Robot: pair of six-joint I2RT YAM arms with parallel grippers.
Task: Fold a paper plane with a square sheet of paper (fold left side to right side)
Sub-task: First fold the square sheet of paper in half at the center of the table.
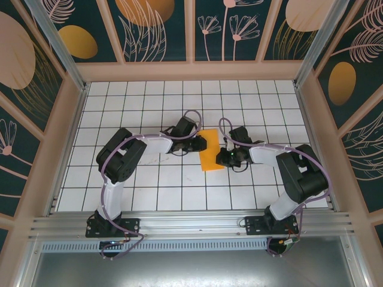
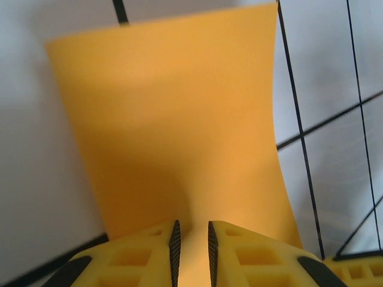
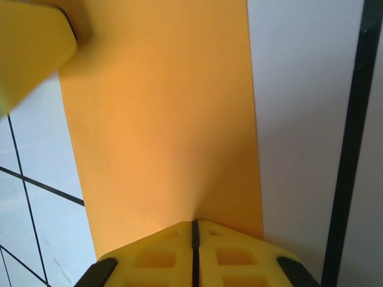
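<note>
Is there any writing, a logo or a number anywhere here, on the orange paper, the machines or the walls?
None can be read.
The square sheet of paper is plain orange, with no print in either wrist view.
The wall panels carry only painted leaves and flowers, no letters.
The arms' bases show no label clear enough to read.

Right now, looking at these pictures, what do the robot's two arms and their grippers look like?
Both arms are black-jointed with pale grey links, and lilac cables loop along each from base to wrist. The left arm and right arm stand on black bases bolted to a silver rail. The left gripper and right gripper have chunky yellow fingers with recessed pockets and black inner pads.
</note>
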